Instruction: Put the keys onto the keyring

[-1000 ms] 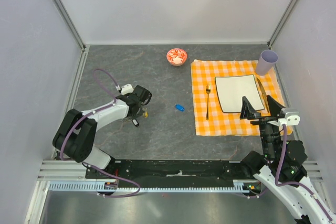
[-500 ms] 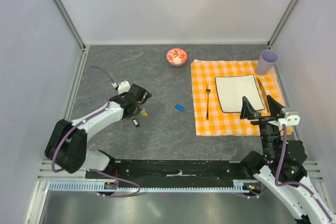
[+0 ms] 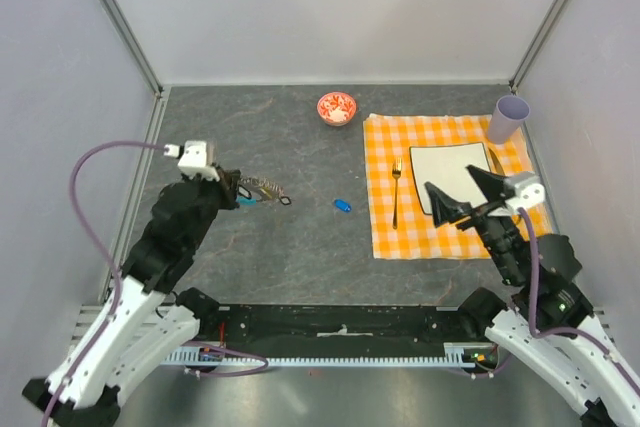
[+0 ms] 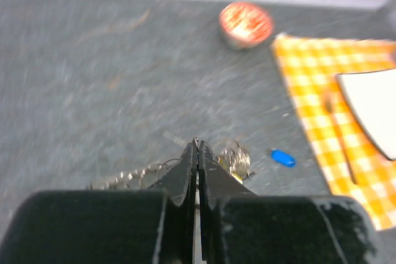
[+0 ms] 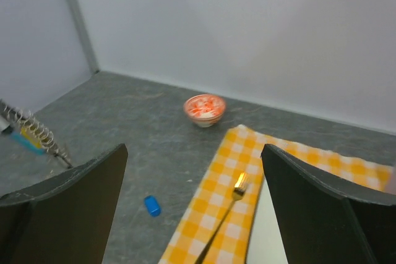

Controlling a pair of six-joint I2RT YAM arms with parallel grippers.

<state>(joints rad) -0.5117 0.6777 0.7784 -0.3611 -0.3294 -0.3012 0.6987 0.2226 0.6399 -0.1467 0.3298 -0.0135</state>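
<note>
Left claw (image 4: 197, 148) pinched shut on keyring (image 5: 26, 138) with keys (image 3: 265, 188), toward desk (image 3: 200, 127) left edge; right claw (image 5: 193, 154) wide, empty.

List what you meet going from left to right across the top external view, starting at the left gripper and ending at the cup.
left gripper → keyring → blue-headed key → fork → plate → cup. The bowl is left out: it lies almost straight beyond the key.

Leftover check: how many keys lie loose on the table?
1: small blue-headed key on the grey tabletop, left of the orange checked cloth. The wire-ring bunch may hide others.
</note>
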